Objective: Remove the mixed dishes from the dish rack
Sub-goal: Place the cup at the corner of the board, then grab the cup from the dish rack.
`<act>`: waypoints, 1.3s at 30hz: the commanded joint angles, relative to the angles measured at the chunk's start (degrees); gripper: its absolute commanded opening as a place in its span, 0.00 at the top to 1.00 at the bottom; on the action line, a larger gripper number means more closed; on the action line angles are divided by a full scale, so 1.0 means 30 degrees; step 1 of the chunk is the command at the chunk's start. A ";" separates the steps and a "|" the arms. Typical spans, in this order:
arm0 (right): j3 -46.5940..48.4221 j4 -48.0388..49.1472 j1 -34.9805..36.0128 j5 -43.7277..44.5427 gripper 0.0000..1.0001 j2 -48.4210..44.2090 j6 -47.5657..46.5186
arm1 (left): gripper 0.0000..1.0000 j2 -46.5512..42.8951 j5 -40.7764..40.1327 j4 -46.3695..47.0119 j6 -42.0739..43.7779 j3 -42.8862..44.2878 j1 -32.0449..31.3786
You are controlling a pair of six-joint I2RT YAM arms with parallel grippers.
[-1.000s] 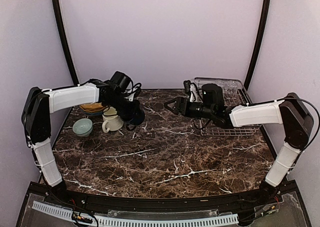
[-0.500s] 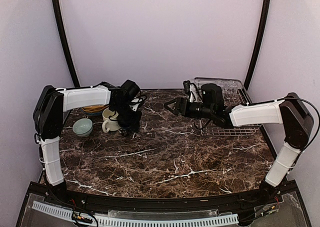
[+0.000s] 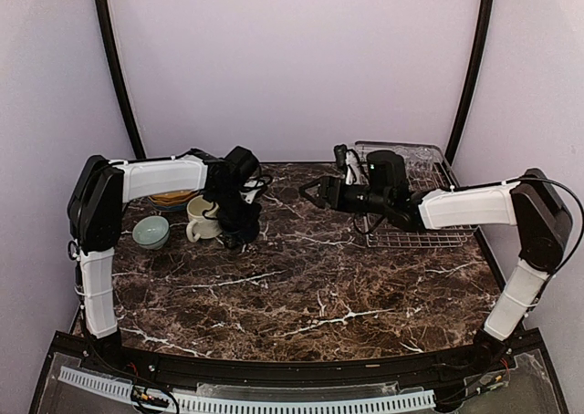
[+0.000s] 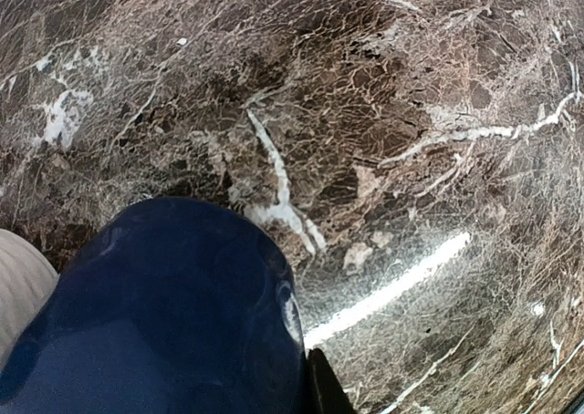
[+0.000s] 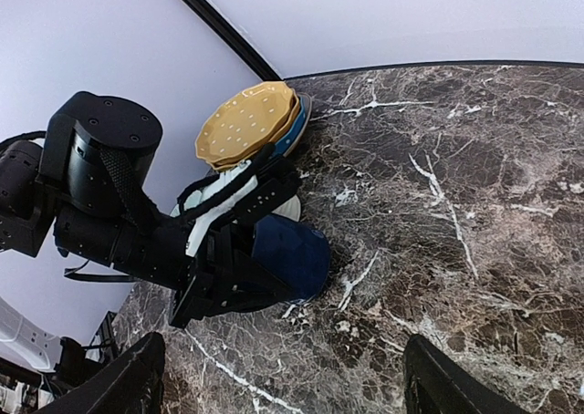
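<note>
- The left arm runs from the left edge toward the upper middle of the overhead view. Its wrist is bent down, so the left gripper [image 3: 234, 232] points at the marble table [image 3: 301, 286].
- Its pincer is starting to let go of the dark navy mug [image 5: 294, 254], just right of the cream mug [image 3: 201, 221].
- The right arm reaches leftward from the right edge. The right gripper [image 3: 315, 192] is spread wide, grasping nothing, left of the dish rack [image 3: 415, 243].
- In the upper left, the yellow plates [image 5: 246, 122] lie stacked on the blue plate [image 5: 299, 133]. The pale bowl [image 3: 151, 232] sits left of the cream mug.
- In the left wrist view the navy mug is cut off at the lower left corner, and only one fingertip [image 4: 324, 391] shows.
- I cannot tell whether the mug touches the marble.
</note>
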 commanded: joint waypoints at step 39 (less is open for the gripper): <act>1.4883 -1.7480 -0.9959 0.5185 0.01 0.7099 -0.7040 | 0.22 -0.8968 0.2435 0.6685 0.0880 -0.5365 0.0001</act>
